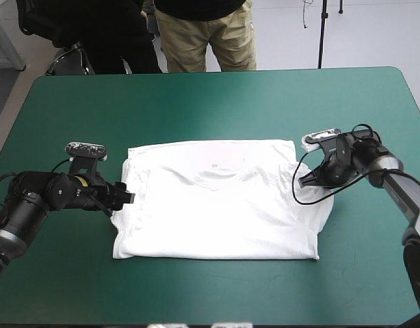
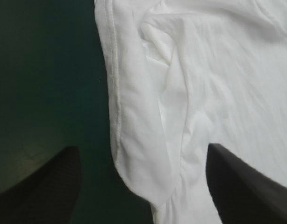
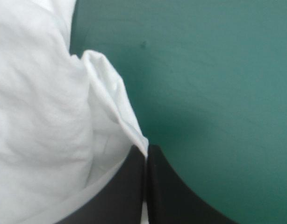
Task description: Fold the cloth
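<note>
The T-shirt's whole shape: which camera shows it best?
The high view: the T-shirt lies spread flat, almost its whole outline visible. The left wrist view shows only one hemmed edge; the right wrist view, only a pinched fold.

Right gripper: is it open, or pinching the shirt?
Shut on the T-shirt: in its wrist view the right gripper's black fingers meet in one arch, a white fold caught between them.

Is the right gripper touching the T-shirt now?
Touching. The right wrist view shows it: the right gripper is all but shut, with a fold of the white T-shirt pinched at its tip.
</note>
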